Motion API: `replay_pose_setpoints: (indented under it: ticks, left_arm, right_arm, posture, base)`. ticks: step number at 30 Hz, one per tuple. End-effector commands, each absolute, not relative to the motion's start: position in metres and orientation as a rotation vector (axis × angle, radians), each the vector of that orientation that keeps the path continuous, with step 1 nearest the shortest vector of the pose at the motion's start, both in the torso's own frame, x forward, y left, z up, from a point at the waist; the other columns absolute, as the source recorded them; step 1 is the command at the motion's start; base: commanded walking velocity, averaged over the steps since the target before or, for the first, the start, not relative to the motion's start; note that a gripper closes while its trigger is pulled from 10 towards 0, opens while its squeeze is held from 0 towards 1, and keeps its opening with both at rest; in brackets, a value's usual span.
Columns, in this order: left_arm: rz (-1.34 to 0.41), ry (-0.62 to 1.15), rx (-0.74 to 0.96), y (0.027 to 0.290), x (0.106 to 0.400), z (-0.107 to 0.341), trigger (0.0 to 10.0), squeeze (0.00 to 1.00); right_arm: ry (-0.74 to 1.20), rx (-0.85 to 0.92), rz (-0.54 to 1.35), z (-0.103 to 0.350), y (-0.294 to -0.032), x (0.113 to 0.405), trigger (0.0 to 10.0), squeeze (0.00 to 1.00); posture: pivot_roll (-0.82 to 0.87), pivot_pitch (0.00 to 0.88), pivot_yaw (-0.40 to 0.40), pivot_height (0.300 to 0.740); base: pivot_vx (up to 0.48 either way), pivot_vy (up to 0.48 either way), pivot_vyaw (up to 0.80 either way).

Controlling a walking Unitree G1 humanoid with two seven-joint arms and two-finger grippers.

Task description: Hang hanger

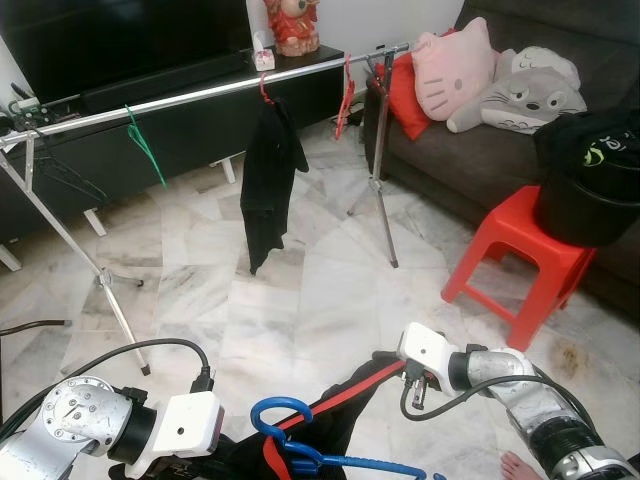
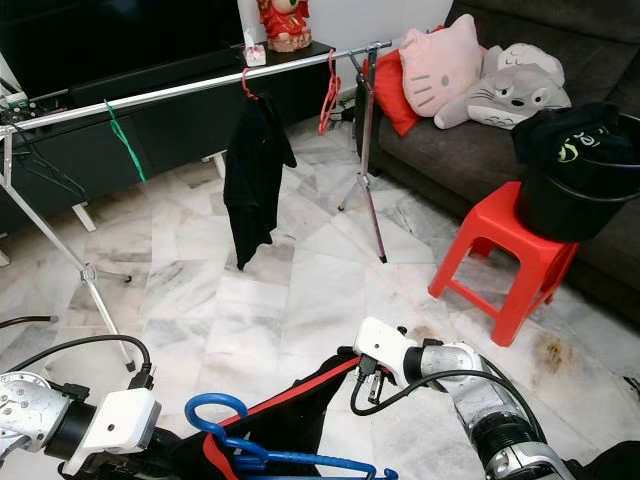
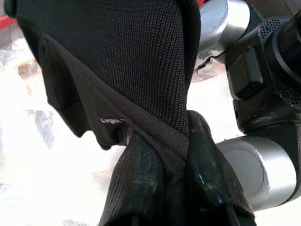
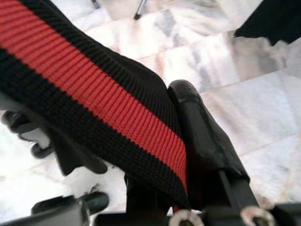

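A blue hanger lies low in front of me with a black garment with a red stripe draped on it. My left gripper is shut on the black fabric. My right gripper is shut on the garment's red-striped band, holding it up at the right. Ahead stands a silver clothes rail with a black garment on a red hanger, an empty green hanger and an empty red hanger.
A red plastic stool with a black bucket of clothes stands at the right, before a dark sofa with plush cushions. A dark TV cabinet runs behind the rail. The rail's legs stand on marble floor.
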State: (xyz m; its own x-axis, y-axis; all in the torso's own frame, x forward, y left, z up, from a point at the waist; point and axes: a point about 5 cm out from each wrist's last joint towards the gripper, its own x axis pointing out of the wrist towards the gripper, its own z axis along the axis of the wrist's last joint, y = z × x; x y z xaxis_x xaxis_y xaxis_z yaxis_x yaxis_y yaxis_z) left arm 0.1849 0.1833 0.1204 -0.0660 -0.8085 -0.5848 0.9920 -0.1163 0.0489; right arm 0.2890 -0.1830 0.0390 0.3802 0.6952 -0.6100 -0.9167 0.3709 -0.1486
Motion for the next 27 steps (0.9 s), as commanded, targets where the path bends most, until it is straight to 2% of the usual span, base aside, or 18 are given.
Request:
replay_pose_setpoints:
  ticks: [1, 7, 18, 24, 25, 27]
  left_arm:
    - [-1.616, 0.411, 0.583, 0.182, 0.185, 0.124, 10.0, 0.00]
    - [-1.578, 0.404, 0.601, 0.181, 0.190, 0.120, 10.0, 0.00]
    - [-1.542, 0.398, 0.623, 0.179, 0.196, 0.116, 10.0, 0.00]
    - [-1.553, 0.430, 0.640, 0.181, 0.193, 0.113, 10.0, 0.00]
    - [-1.561, 0.436, 0.641, 0.182, 0.192, 0.112, 10.0, 0.00]
    - [-1.565, 0.438, 0.641, 0.182, 0.191, 0.112, 10.0, 0.00]
  right_arm:
    - [0.504, -0.518, 1.101, 0.044, -0.186, 0.292, 10.0, 1.00]
    - [0.613, -0.453, 1.253, 0.039, -0.193, 0.276, 10.0, 1.00]
    - [0.722, -0.358, 1.405, 0.037, -0.196, 0.264, 10.0, 1.00]
    - [0.790, -0.426, 1.455, 0.035, -0.202, 0.261, 10.0, 1.00]
    - [0.788, -0.442, 1.461, 0.037, -0.202, 0.263, 10.0, 0.13]
    - [0.787, -0.448, 1.467, 0.038, -0.202, 0.263, 10.0, 0.13]
  posture:
    - [-0.15, 0.000, 0.049, 0.732]
    - [-0.15, 0.000, 0.049, 0.732]
    - [-0.15, 0.000, 0.049, 0.732]
    - [-0.15, 0.015, 0.042, 0.732]
    - [-0.15, 0.015, 0.042, 0.732]
    - [-0.15, 0.015, 0.042, 0.732]
  base:
    - [0.000, 0.000, 0.00]
    - [0.000, 0.000, 0.00]
    - [0.000, 0.000, 0.00]
    - [0.000, 0.000, 0.00]
    - [0.000, 0.000, 0.00]
    - [0.000, 0.000, 0.00]
